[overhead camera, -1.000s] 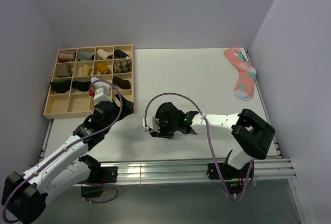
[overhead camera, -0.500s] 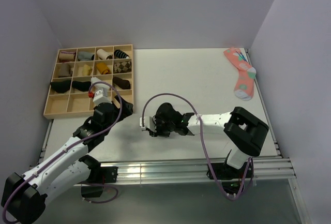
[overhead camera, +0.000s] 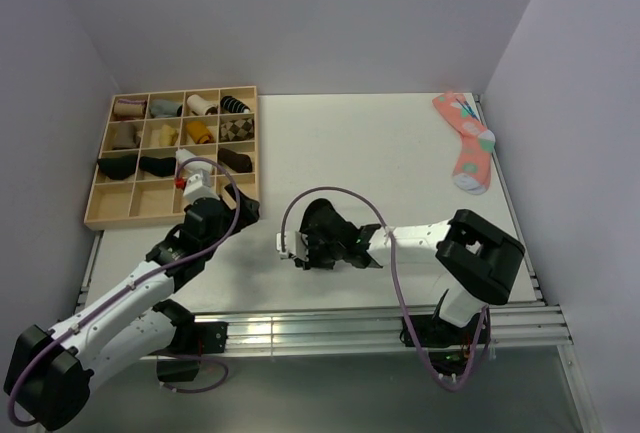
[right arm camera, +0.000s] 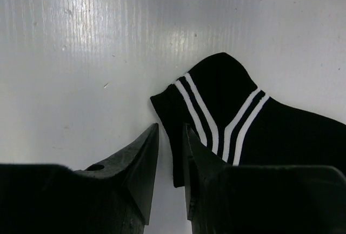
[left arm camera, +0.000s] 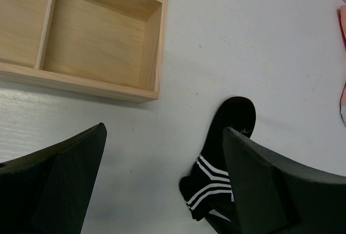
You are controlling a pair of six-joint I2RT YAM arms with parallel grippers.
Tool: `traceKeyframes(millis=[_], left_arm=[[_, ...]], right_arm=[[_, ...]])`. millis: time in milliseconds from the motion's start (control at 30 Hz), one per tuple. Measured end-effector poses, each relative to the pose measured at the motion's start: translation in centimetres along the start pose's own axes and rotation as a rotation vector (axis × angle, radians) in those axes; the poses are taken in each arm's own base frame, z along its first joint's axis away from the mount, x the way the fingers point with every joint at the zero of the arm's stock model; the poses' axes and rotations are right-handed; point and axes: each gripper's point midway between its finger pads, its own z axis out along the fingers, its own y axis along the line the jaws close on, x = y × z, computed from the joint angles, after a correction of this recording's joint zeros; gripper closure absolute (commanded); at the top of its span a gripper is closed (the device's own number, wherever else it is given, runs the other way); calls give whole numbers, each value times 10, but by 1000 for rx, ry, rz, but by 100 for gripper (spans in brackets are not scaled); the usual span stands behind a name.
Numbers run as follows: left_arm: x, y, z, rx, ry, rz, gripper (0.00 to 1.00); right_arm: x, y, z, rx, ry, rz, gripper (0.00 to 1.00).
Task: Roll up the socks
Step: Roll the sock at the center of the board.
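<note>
A black ankle sock (right arm camera: 254,120) with thin white stripes at the cuff lies flat on the white table. It also shows in the left wrist view (left arm camera: 224,147). My right gripper (right arm camera: 171,136) is low over its cuff. The fingers stand a narrow gap apart, and the cuff's edge lies in that gap. In the top view the right gripper (overhead camera: 298,250) hides most of the sock. My left gripper (left arm camera: 164,131) is wide open and empty, a little left of the sock, near the tray's corner (overhead camera: 243,208).
A wooden compartment tray (overhead camera: 110,215) with several rolled socks stands at the back left; its near corner shows in the left wrist view (left arm camera: 154,50). A pink patterned sock (overhead camera: 466,143) lies at the far right by the wall.
My right gripper shifted slightly left, then back, turning at the wrist over the sock's cuff. The left arm has barely moved.
</note>
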Motion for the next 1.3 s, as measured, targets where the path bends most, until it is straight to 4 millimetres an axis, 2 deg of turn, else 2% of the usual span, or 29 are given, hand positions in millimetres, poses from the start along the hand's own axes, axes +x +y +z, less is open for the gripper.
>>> traceKeyframes(millis=[233, 367, 500, 900, 1033, 1100, 1300], left_arm=[[1, -2, 2, 6, 2, -1, 5], [1, -3, 4, 10, 0, -2, 6], [3, -3, 6, 7, 9, 0, 5], [5, -2, 6, 6, 15, 3, 5], [6, -2, 7, 2, 18, 6, 5], [7, -1, 8, -2, 22, 10, 5], [12, 3, 13, -12, 33, 31, 6]], right_arm=[[2, -1, -3, 19, 5, -18, 68], [-5, -5, -12, 37, -5, -46, 63], [-9, -5, -18, 38, -13, -71, 63], [10, 5, -10, -27, 59, -81, 64], [6, 3, -4, -30, 49, -87, 64], [3, 3, -2, -30, 44, -90, 66], [-2, -3, 6, -8, 26, -84, 85]])
